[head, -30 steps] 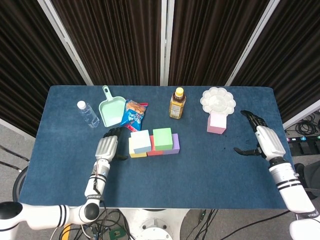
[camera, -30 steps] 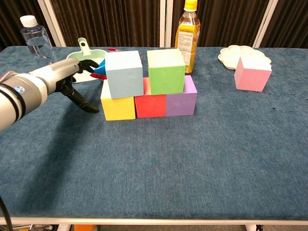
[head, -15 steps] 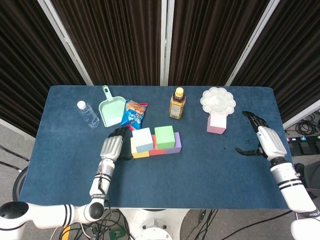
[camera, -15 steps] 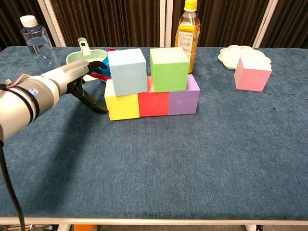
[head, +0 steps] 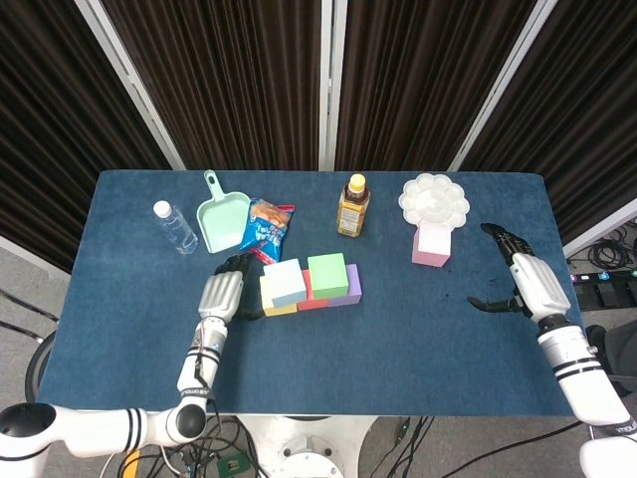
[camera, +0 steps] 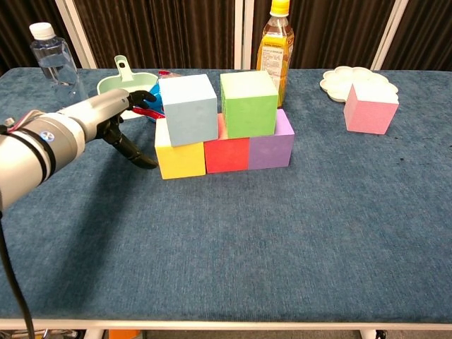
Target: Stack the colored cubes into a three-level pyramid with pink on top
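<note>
A yellow cube (camera: 180,157), a red cube (camera: 226,151) and a purple cube (camera: 271,145) stand in a row. On top of them sit a light blue cube (camera: 187,109) and a green cube (camera: 248,104). My left hand (camera: 106,120) is at the row's left end, holding nothing; its fingers (camera: 143,163) are spread right beside the yellow cube. The pink cube (head: 431,245) stands alone on the table at the right, in front of a white dish. My right hand (head: 524,280) hovers near the table's right edge, fingers apart and empty.
A water bottle (head: 175,227), a green scoop (head: 223,219) and a snack packet (head: 268,228) lie behind the left hand. An orange drink bottle (head: 352,207) stands behind the stack. The white flower-shaped dish (head: 434,199) sits behind the pink cube.
My left hand moved right to the yellow cube's side, and the whole stack shifted slightly right. The right hand and the pink cube stayed put.
</note>
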Controlling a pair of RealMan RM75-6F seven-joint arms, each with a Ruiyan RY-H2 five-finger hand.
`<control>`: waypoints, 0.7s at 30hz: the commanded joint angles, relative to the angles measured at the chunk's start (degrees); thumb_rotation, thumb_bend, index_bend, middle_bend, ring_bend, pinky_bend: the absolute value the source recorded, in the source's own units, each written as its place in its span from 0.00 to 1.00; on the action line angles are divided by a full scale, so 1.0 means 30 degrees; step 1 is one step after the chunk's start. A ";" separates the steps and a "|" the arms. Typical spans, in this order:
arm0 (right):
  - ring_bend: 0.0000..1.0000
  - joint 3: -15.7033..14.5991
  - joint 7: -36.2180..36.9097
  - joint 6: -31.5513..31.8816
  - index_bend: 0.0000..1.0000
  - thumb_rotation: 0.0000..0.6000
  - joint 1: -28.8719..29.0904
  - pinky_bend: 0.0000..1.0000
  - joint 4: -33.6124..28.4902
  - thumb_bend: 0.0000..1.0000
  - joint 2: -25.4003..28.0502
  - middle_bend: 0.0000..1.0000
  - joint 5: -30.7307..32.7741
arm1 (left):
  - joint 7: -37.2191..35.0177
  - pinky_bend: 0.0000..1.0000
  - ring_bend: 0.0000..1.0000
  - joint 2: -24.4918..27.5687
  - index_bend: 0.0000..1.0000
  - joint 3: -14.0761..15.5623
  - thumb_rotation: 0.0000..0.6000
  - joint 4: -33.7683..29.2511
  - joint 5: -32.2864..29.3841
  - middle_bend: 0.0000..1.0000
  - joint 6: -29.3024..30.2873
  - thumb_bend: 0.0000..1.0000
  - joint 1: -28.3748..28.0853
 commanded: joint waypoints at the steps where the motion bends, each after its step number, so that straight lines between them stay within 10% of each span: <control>1: 0.00 0.0038 -0.0051 -0.0034 0.00 1.00 0.0064 0.00 -0.0087 0.08 0.0032 0.02 -0.0054 | -0.0002 0.13 0.01 -0.0011 0.06 0.0036 1.00 -0.0036 0.0124 0.05 0.0056 0.07 0.0041; 21: 0.00 0.0327 -0.1202 -0.0616 0.00 1.00 0.1253 0.00 -0.0742 0.04 -0.0125 0.03 -0.0546 | -0.0518 0.13 0.01 -0.0386 0.06 -0.0282 1.00 0.0461 0.0407 0.05 -0.0149 0.07 0.0228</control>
